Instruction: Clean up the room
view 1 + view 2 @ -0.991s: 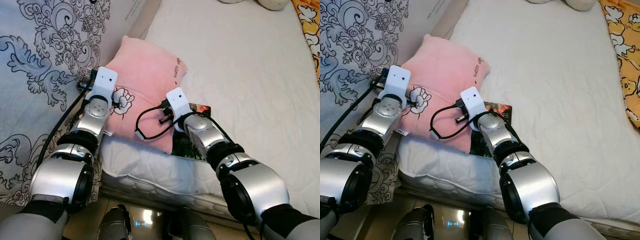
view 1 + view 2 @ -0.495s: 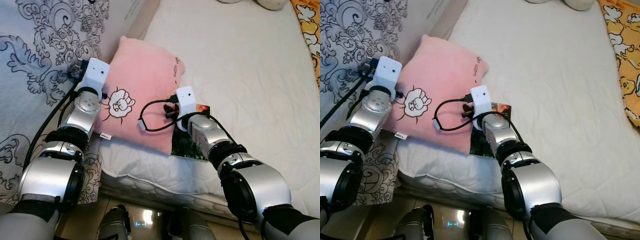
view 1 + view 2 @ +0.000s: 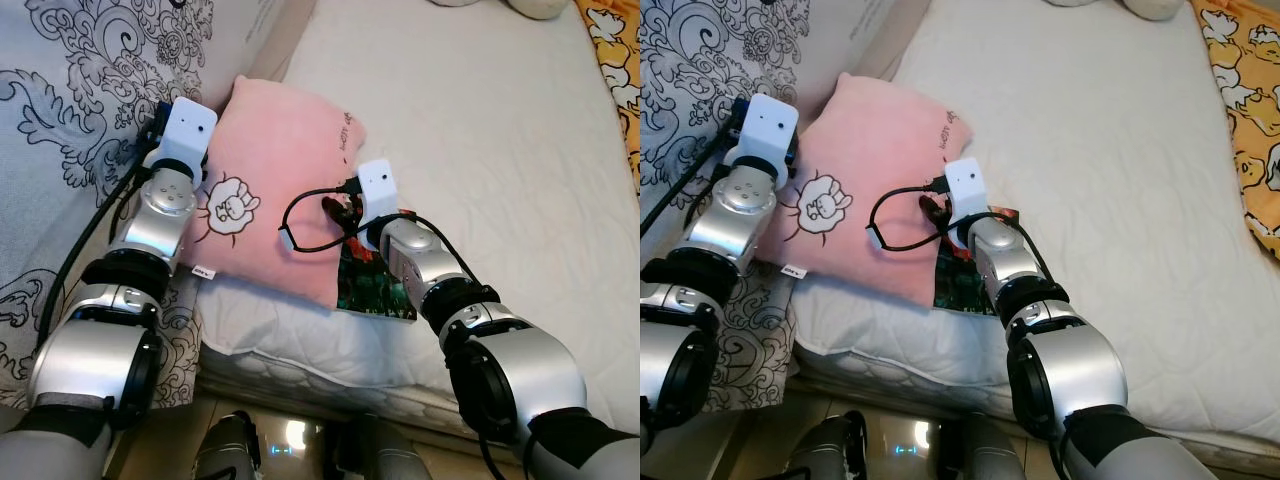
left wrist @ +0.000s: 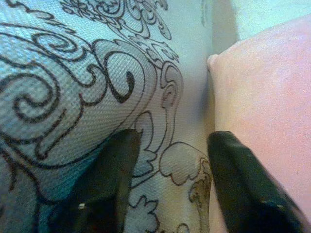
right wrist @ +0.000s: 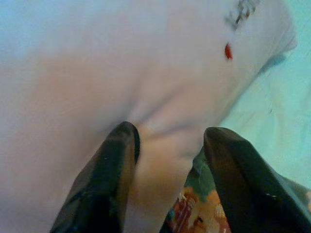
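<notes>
A white bed (image 3: pixel 500 140) carried a pink pillow (image 3: pixel 280 190) at its edge beside patterned fabric (image 4: pixel 73 73). The left gripper (image 4: pixel 170 184), jaws spread, flanked the pillow's side; the right gripper (image 5: pixel 167 179) straddled its edge, jaws spread, above a colourful book (image 3: pixel 375 290).

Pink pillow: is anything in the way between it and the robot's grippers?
Nothing visible. The right gripper already has its open fingers against the pink pillow; the left gripper sits open at its edge, beside the patterned fabric.
</notes>
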`<state>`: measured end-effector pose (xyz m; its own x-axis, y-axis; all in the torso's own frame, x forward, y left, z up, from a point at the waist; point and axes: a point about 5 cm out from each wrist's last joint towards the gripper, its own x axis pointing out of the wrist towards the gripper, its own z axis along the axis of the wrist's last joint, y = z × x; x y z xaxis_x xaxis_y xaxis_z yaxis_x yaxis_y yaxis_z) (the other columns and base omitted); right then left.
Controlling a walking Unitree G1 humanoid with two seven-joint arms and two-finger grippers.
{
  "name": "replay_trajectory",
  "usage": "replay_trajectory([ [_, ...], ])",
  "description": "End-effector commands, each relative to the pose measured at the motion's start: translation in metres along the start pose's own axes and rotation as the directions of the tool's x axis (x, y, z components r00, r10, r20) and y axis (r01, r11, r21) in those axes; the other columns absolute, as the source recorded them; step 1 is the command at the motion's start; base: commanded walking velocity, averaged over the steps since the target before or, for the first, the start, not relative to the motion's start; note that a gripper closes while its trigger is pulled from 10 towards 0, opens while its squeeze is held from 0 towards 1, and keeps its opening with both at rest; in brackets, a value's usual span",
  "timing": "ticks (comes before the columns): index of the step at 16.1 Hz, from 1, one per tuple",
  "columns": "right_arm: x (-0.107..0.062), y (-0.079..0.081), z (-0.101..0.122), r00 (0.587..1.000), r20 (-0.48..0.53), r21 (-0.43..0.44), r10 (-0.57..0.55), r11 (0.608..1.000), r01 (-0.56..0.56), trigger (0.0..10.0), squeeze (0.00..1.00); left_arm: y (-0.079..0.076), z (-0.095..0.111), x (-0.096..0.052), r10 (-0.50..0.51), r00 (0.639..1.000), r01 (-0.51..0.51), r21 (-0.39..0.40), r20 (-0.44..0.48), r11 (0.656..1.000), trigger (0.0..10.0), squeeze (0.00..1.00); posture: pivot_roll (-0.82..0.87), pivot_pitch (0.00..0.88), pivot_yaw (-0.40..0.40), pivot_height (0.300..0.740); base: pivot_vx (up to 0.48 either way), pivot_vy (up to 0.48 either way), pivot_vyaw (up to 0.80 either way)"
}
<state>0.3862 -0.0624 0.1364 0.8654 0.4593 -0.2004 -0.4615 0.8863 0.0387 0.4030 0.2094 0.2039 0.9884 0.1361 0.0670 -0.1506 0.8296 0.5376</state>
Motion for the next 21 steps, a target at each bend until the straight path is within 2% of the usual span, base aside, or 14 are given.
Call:
replay_trajectory([
  [1,0.001,-0.001,0.011,0.998,0.059,0.019,-0.013,1.000,0.012,10.0,1.00,0.004,0.003,-0.001,-0.006,1.000,0.006,0.003,0.028,1.000,10.0,1.00,-0.02,0.108,-0.086,0.740,0.000,0.000,0.00],
  [4,-0.004,0.002,0.028,0.976,0.214,-0.015,-0.041,0.999,0.046,10.0,1.00,-0.010,0.005,-0.008,-0.079,0.994,0.085,-0.080,0.068,0.993,10.0,1.00,-0.04,0.068,-0.082,0.740,0.000,0.000,0.00],
  [7,-0.034,-0.024,0.006,0.941,0.286,-0.029,-0.180,0.980,0.196,10.0,1.00,-0.030,-0.006,-0.027,-0.142,0.987,0.157,-0.307,0.069,0.939,10.0,1.00,-0.04,0.030,-0.066,0.740,0.000,0.000,0.00],
  [8,-0.041,-0.029,0.002,0.930,0.301,-0.018,-0.212,0.973,0.228,10.0,1.00,-0.030,-0.005,-0.032,-0.135,0.987,0.156,-0.321,0.087,0.934,10.0,1.00,-0.04,0.022,-0.063,0.740,0.000,0.000,0.00],
  [10,-0.066,-0.042,-0.016,0.898,0.326,-0.003,-0.296,0.949,0.314,10.0,1.00,-0.024,-0.009,-0.052,-0.086,0.987,0.126,-0.326,0.135,0.937,10.0,1.00,-0.02,0.000,-0.064,0.740,0.000,0.000,0.00],
  [11,-0.084,-0.045,-0.029,0.884,0.331,-0.019,-0.330,0.934,0.356,10.0,1.00,-0.021,-0.025,-0.068,-0.049,0.993,0.087,-0.394,0.106,0.915,10.0,1.00,-0.02,0.000,-0.068,0.740,0.000,0.000,0.00],
  [12,-0.091,-0.045,-0.033,0.878,0.338,-0.033,-0.340,0.928,0.371,10.0,1.00,-0.020,-0.032,-0.074,-0.036,0.996,0.068,-0.429,0.082,0.901,10.0,1.00,-0.02,0.000,-0.072,0.740,0.000,0.000,0.00],
  [13,-0.112,-0.042,-0.035,0.863,0.386,-0.089,-0.326,0.918,0.387,10.0,1.00,-0.020,-0.046,-0.096,-0.038,0.996,0.072,-0.461,0.082,0.884,10.0,1.00,-0.01,0.000,-0.077,0.740,0.000,0.000,0.00],
  [15,-0.136,-0.042,-0.042,0.867,0.390,-0.143,-0.309,0.910,0.388,10.0,1.00,-0.031,-0.059,-0.131,-0.150,0.980,0.196,-0.485,0.133,0.852,10.0,1.00,-0.02,0.000,-0.086,0.740,0.000,0.000,0.00],
  [16,-0.139,-0.043,-0.045,0.870,0.375,-0.134,-0.322,0.909,0.394,10.0,1.00,-0.033,-0.061,-0.138,-0.178,0.975,0.222,-0.496,0.135,0.839,10.0,1.00,-0.02,0.000,-0.087,0.740,0.000,0.000,0.00],
  [17,-0.141,-0.045,-0.054,0.889,0.324,-0.132,-0.323,0.915,0.380,10.0,1.00,-0.034,-0.059,-0.142,-0.196,0.971,0.239,-0.480,0.140,0.844,10.0,0.00,-0.02,0.000,-0.088,0.740,0.000,0.000,0.00],
  [18,-0.134,-0.042,-0.054,0.899,0.308,-0.127,-0.311,0.923,0.363,10.0,1.00,-0.036,-0.049,-0.133,-0.198,0.966,0.254,-0.477,0.167,0.841,10.0,0.00,-0.02,0.000,-0.083,0.740,0.000,-0.480,0.00],
  [19,-0.126,-0.037,-0.046,0.900,0.320,-0.121,-0.296,0.930,0.348,10.0,0.00,-0.039,-0.041,-0.126,-0.205,0.962,0.268,-0.479,0.181,0.836,10.0,0.00,-0.02,0.000,-0.075,0.740,0.000,-0.480,0.00],
  [21,-0.112,-0.032,-0.036,0.901,0.321,-0.126,-0.293,0.929,0.347,10.0,0.00,-0.043,-0.040,-0.121,-0.199,0.966,0.256,-0.484,0.166,0.837,10.0,0.00,-0.04,0.000,-0.052,0.740,0.000,-0.480,-0.25],
])
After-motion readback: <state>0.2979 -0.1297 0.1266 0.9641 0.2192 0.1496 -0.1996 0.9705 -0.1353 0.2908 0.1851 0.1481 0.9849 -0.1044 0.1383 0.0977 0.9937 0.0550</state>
